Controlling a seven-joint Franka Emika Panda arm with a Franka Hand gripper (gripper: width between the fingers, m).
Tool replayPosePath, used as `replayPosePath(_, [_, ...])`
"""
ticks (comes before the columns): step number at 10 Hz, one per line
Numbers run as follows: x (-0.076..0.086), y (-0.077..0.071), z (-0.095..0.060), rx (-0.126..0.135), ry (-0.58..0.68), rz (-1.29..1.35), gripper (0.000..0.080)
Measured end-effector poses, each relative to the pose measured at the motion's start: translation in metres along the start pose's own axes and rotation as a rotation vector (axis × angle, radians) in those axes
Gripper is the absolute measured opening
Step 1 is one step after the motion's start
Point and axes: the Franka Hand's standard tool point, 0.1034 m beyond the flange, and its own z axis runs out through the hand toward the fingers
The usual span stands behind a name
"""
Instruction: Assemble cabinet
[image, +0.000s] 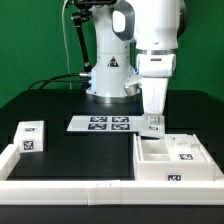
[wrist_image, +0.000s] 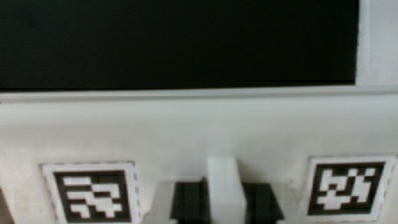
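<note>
The cabinet (image: 150, 172), a large white box with inner compartments and tags, lies at the exterior view's right. A small tagged white block (image: 185, 153) sits in it. My gripper (image: 153, 126) stands upright over a separate tagged white panel behind the cabinet. In the wrist view this white panel (wrist_image: 196, 130) fills the lower half, with two tags. A thin white handle of it stands between my dark fingers (wrist_image: 185, 205). The gripper (wrist_image: 222, 205) is shut on that handle. A tagged white drawer block (image: 31, 138) lies apart at the exterior view's left.
The marker board (image: 100, 124) lies flat behind the middle of the black table, just left of my gripper. A low white border wall (image: 70, 190) runs along the front and left. The robot's base (image: 110, 75) stands at the back.
</note>
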Motion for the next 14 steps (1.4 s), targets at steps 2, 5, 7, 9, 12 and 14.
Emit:
replayPosePath(2, [-0.005,0.006,-0.006,-0.001,-0.013,-0.014,0.0069])
replayPosePath(5, [-0.007,0.009,-0.007,-0.006,-0.010,-0.009,0.0069])
replayPosePath(7, [-0.005,0.008,-0.006,-0.020,0.002,-0.006,0.0069])
replayPosePath(9, [-0.004,0.013,-0.009,-0.034,0.007,-0.007,0.0070])
replayPosePath(12, [0.013,0.015,-0.015,-0.135,0.083,0.014,0.0070])
replayPosePath(14, [0.010,0.012,-0.013,-0.130,0.078,0.012,0.0070])
